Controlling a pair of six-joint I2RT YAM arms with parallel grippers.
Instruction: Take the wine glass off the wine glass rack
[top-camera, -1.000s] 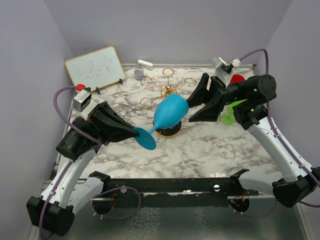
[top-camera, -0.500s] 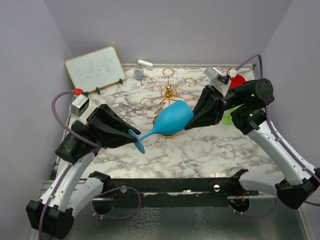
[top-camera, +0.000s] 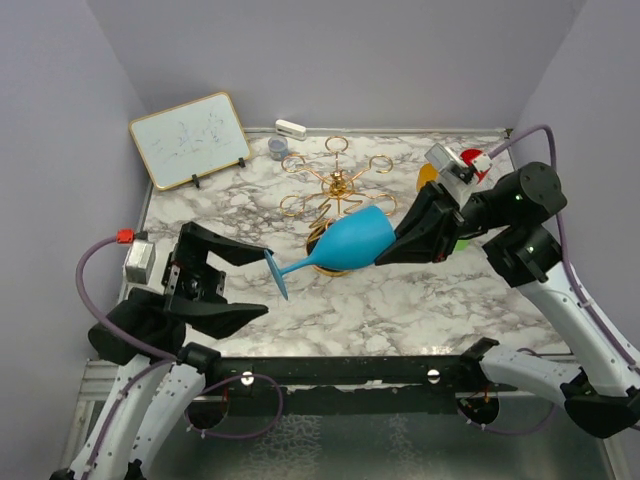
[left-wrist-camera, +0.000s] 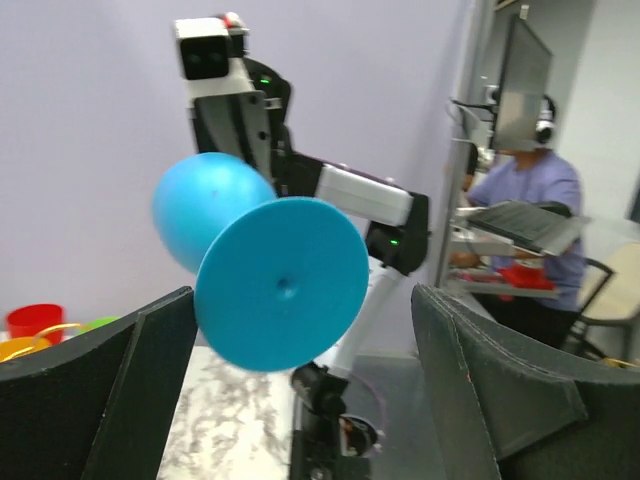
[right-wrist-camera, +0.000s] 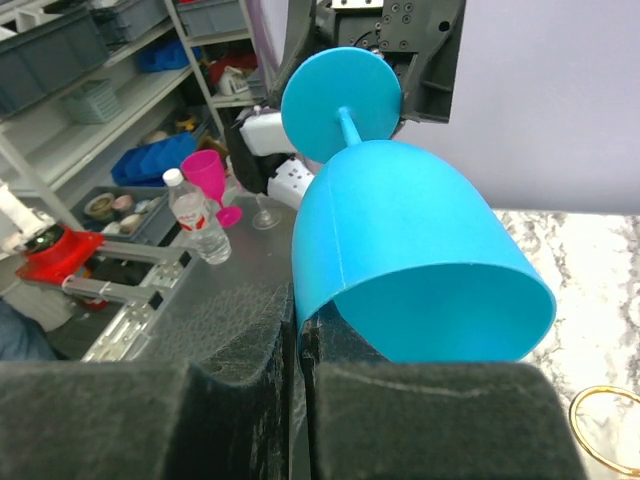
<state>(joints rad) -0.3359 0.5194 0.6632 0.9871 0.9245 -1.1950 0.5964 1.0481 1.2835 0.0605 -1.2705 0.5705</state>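
Observation:
The blue wine glass (top-camera: 355, 240) lies nearly level in the air, bowl to the right, foot (top-camera: 275, 272) to the left. My right gripper (top-camera: 392, 250) is shut on the bowl's rim; in the right wrist view one finger sits inside the wine glass (right-wrist-camera: 410, 250) and one outside, at the right gripper (right-wrist-camera: 300, 320). My left gripper (top-camera: 262, 282) stands open around the foot without touching it. In the left wrist view the foot (left-wrist-camera: 283, 285) floats between the wide-apart fingers of the left gripper (left-wrist-camera: 300, 300). The gold wine glass rack (top-camera: 338, 185) stands behind the glass, its base mostly hidden.
A whiteboard (top-camera: 190, 138) leans at the back left. A small grey cup (top-camera: 277, 148) and a white object (top-camera: 291, 128) sit by the back wall. Orange (top-camera: 427, 175), red (top-camera: 478, 160) and green (top-camera: 462, 240) items lie behind the right arm.
The left gripper opened and let go of the glass's foot. The right gripper shut on the bowl's rim, and the glass tipped flatter.

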